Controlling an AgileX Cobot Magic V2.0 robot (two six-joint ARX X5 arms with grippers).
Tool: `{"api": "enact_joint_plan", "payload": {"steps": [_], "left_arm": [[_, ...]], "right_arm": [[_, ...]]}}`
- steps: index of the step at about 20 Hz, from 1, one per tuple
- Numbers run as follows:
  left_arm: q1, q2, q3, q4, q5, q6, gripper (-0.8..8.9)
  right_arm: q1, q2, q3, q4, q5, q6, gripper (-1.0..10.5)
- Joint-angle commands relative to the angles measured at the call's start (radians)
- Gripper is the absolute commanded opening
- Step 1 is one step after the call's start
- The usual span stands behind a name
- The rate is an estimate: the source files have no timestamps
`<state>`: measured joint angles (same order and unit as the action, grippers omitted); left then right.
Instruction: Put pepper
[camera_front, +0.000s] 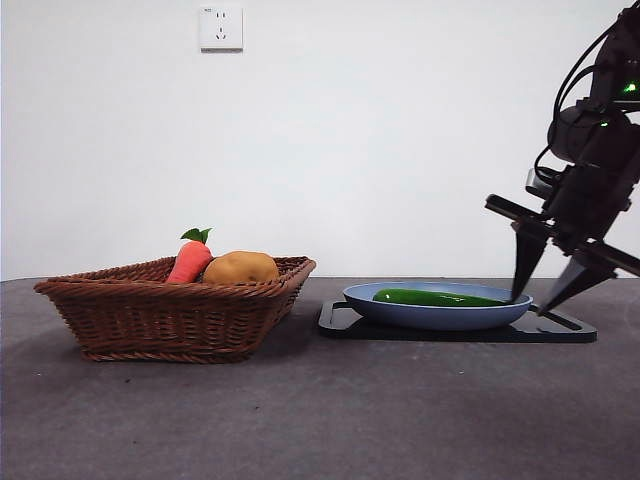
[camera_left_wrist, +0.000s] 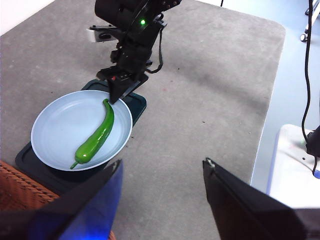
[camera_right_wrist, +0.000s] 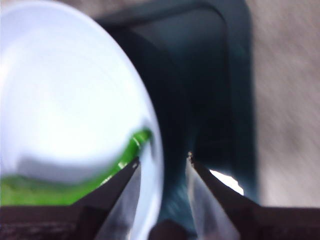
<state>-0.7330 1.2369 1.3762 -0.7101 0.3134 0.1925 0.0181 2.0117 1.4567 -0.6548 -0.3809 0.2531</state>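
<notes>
The long green pepper (camera_front: 435, 297) lies flat in the blue plate (camera_front: 400, 312), which sits on a dark tray (camera_front: 560, 330). At the plate's right edge my right gripper (camera_front: 530, 305) is down low and open, its two jaws either side of the rim. In the right wrist view, the right gripper (camera_right_wrist: 164, 157) holds nothing, and the pepper (camera_right_wrist: 60, 192) ends just beside one jaw. The left wrist view looks down on the pepper (camera_left_wrist: 97, 135), the plate (camera_left_wrist: 55, 125) and the right gripper (camera_left_wrist: 117, 97). High above the table, my left gripper (camera_left_wrist: 162, 162) hangs open.
A brown wicker basket (camera_front: 170, 310) stands left of the tray, holding an orange carrot (camera_front: 190, 260) and a tan potato (camera_front: 240, 268). The basket's corner (camera_left_wrist: 15, 185) shows in the left wrist view. Grey table mat lies all around, its edge (camera_left_wrist: 272, 100) beyond the tray.
</notes>
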Motion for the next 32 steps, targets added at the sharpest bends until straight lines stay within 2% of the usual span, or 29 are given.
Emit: {"api": "enact_joint_plan", "payload": {"steps": [1, 3, 6, 10, 13, 16, 17, 18, 22, 24, 32], "left_arm": [[-0.004, 0.010, 0.020, 0.004, 0.000, -0.009, 2.85], [-0.004, 0.010, 0.020, 0.004, 0.000, -0.009, 2.85], [-0.004, 0.010, 0.020, 0.003, 0.000, -0.009, 2.85], [-0.004, 0.010, 0.020, 0.002, 0.000, -0.009, 2.83], [-0.004, 0.010, 0.020, -0.003, 0.000, -0.009, 2.79], [-0.004, 0.010, 0.020, -0.010, 0.000, -0.009, 1.21], [-0.004, 0.010, 0.020, -0.011, 0.000, -0.009, 0.50], [-0.004, 0.010, 0.020, -0.011, 0.001, -0.009, -0.03], [-0.004, 0.010, 0.020, -0.010, 0.001, -0.009, 0.06], [-0.004, 0.010, 0.020, -0.009, 0.001, -0.009, 0.08], [-0.005, 0.010, 0.020, 0.003, 0.002, -0.009, 0.08]], "right_arm": [[-0.022, -0.066, 0.024, -0.050, 0.024, -0.047, 1.7], [-0.032, -0.154, 0.024, -0.124, 0.020, -0.091, 1.7], [-0.023, -0.312, 0.024, -0.284, 0.011, -0.197, 1.7], [0.055, -0.517, 0.024, -0.522, 0.013, -0.302, 1.7], [0.141, -0.636, 0.024, -0.609, 0.013, -0.332, 1.6], [0.221, -0.706, 0.024, -0.644, 0.013, -0.346, 0.8], [0.248, -0.724, 0.024, -0.660, 0.013, -0.383, 0.2], [0.265, -0.731, 0.024, -0.667, 0.013, -0.401, 0.0], [0.304, -0.736, 0.024, -0.657, 0.012, -0.392, 0.1], [0.304, -0.736, 0.024, -0.655, 0.013, -0.344, 0.1], [0.263, -0.736, 0.024, -0.655, 0.016, -0.344, 0.1]]}}
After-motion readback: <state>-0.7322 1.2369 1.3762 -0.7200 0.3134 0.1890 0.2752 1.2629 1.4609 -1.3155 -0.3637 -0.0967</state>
